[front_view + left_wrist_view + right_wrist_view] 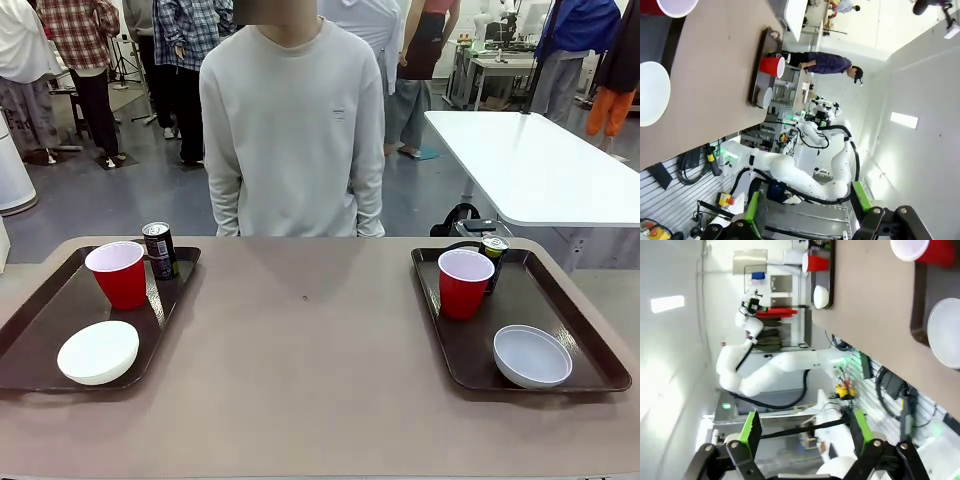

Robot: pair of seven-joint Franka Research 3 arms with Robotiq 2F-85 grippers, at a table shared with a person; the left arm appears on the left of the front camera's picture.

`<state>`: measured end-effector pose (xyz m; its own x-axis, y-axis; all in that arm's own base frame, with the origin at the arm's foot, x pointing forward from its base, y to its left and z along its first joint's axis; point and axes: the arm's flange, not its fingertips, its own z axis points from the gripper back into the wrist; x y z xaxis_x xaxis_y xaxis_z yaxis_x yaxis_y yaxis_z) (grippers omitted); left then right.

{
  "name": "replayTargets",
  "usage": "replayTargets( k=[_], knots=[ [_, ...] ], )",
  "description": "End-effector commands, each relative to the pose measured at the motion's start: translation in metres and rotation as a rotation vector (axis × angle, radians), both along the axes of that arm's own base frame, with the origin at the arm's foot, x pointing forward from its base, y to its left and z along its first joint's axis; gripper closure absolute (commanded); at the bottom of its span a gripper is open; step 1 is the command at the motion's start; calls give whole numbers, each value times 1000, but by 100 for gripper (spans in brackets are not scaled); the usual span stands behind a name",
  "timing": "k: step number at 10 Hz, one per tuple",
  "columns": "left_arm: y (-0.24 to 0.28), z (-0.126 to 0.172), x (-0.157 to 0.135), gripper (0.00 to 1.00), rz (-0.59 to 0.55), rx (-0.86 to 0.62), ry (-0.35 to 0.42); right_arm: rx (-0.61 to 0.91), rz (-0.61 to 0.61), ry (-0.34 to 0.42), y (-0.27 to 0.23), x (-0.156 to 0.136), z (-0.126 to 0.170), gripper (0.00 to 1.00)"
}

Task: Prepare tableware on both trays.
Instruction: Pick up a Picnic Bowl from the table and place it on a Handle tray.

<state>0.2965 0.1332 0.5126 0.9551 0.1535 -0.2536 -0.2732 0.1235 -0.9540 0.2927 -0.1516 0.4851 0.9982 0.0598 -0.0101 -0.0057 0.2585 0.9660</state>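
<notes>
Standing on the left tray [40, 335] were a red cup [119, 273] and a black can [159, 250] at its far edge, almost touching, with a white bowl [98, 351] near the front edge. The right tray [580, 345] carried the same: cup [465, 282], can [494, 252], bowl [532, 355]. A careless reach could knock over either slim can, because each stood so near its cup. The right can was half hidden behind its cup. The left gripper [807, 217] and the right gripper [805, 440] were both spread apart and holding nothing, away from the table. The left bowl seemed upright, but I was not sure.
</notes>
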Motion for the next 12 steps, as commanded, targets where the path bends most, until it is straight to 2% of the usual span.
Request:
replayTargets(
  k=[1,2,3,4,12],
  knots=[
    [12,9,-6,10,8,-3,-87,6,-55,110,-17,5,-3,7],
    [20,12,-9,10,19,-8,-103,13,-58,106,-24,-1,-7,7],
    [20,14,-9,10,-12,27,-109,-19,-6,38,-21,-1,-8,7],
    [16,11,-9,10,19,4,-65,19,-53,91,-23,-3,-19,7],
    [16,11,-9,10,19,4,-65,19,-53,91,-23,-3,-19,7]
  ],
)
